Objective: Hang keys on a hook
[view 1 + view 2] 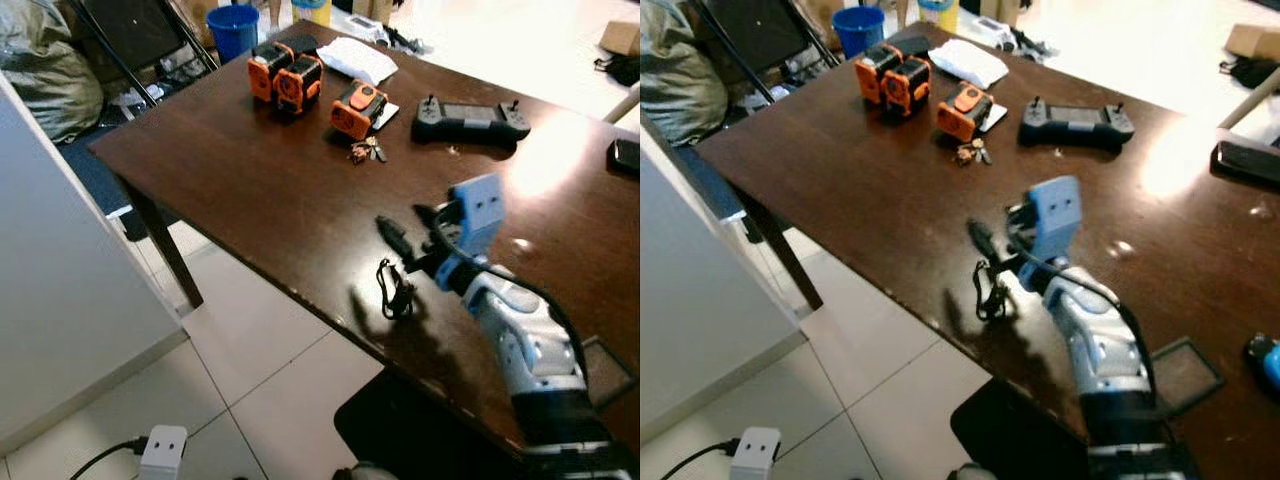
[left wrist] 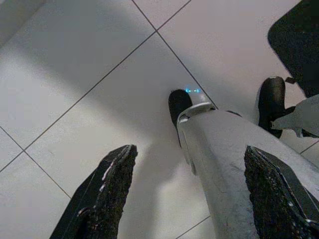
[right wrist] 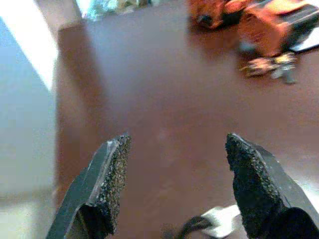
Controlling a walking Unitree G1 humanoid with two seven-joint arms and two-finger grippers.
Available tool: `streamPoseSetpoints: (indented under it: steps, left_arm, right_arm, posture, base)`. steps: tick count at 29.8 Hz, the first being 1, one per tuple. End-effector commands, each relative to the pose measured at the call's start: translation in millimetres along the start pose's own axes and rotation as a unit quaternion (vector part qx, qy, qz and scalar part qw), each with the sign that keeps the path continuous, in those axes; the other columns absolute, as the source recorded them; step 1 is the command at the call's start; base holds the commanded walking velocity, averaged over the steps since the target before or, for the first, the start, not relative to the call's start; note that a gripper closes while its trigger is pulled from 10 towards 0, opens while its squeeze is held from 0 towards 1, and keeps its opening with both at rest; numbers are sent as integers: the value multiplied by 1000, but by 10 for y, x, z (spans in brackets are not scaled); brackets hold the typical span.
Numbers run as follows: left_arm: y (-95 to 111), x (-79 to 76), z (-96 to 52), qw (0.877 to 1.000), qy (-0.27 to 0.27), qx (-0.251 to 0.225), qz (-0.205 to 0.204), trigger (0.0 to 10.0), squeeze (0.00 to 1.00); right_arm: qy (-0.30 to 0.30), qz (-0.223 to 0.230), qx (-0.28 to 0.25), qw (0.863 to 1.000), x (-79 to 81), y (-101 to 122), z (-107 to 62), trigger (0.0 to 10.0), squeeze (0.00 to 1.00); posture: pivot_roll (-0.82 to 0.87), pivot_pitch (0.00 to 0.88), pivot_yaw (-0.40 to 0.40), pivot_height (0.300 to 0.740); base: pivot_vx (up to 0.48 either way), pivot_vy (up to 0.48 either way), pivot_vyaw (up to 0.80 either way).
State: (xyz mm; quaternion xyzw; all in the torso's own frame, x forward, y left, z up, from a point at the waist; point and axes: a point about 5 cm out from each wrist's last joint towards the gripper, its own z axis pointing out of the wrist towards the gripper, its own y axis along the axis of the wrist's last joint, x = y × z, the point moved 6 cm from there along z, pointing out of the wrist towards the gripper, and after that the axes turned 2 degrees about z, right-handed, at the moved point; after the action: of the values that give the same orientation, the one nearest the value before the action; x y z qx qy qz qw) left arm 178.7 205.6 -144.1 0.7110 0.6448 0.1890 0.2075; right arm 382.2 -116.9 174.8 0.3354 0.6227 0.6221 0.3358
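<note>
While the right tool hovers open above the bench | keys lie well ahead | risk: snagging what looks like a black cord | left tool open, idle over floor

Orange batteries, controller, bucket

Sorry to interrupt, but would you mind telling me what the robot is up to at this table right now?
The robot is after the keys, a small bunch on the dark wooden table beside an orange device. Its right gripper is held over the table with fingers open and empty, pointed toward the keys but well short of them. A black cord lies just by that arm. The left gripper hangs open over the floor.
</note>
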Motion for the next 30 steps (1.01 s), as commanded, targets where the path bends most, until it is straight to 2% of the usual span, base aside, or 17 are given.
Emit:
streamPoseSetpoints:
  steps: [1,3,5,10,11,13,15,16,24,26,27,29,30]
  left_arm:
    - [-318,-30,-56,999,-3,49,5,10000,0]
    - [-322,-35,-57,999,-4,50,6,10000,0]
    - [-333,-41,-59,999,-5,51,8,10000,0]
    - [-338,-42,-60,999,-6,52,9,10000,0]
    - [-356,-59,-64,998,-12,55,9,10000,0]
    - [-356,-59,-64,998,-12,55,9,10000,0]
    - [-371,-72,-67,998,-16,57,10,10000,0]
    - [-374,-76,-67,998,-17,57,10,10000,0]
    - [-383,-88,-68,998,-18,58,13,10000,0]
    - [-387,-88,-70,998,-18,58,14,10000,0]
    - [-391,-84,-72,998,-18,58,15,10000,0]
    - [-391,-84,-72,998,-18,58,15,10000,0]
    - [-396,-80,-74,998,-18,59,16,10000,0]
  right_arm:
    - [35,-14,42,998,137,-148,-25,10000,0]
    - [43,-22,60,997,168,-204,-34,10000,0]
    - [19,-38,106,993,72,-348,-62,10000,0]
    - [-1,-45,127,991,-12,-406,-87,10000,0]
    - [-59,-40,148,986,-238,-442,-143,10000,0]
    - [-59,-40,148,986,-238,-442,-143,10000,0]
    - [-99,-30,153,983,-384,-440,-184,10000,0]
    - [-105,-30,153,982,-404,-430,-191,10000,0]
    - [-102,-24,158,982,-381,-451,-189,10000,0]
    - [-93,-19,157,983,-334,-460,-172,10000,0]
    - [-78,-9,152,985,-260,-453,-148,10000,0]
    - [-78,-9,152,985,-260,-453,-148,10000,0]
    - [-60,1,151,987,-177,-452,-130,10000,0]
  posture:
    - [-78,110,61,740]
    - [-77,112,60,740]
    - [-78,112,59,740]
    - [-78,112,59,740]
    - [-79,111,58,740]
    - [-79,111,58,740]
    - [-79,109,58,740]
    - [-79,109,58,740]
    - [-79,109,54,740]
    - [-78,105,52,740]
    - [-78,104,53,740]
    - [-78,104,53,740]
    - [-78,107,53,740]
  base:
    - [0,0,0]
    - [0,0,0]
    - [0,0,0]
    - [0,0,0]
    - [0,0,0]
    - [0,0,0]
    - [0,0,0]
    - [0,0,0]
    - [0,0,0]
    - [0,0,0]
    - [0,0,0]
    - [0,0,0]
    - [0,0,0]
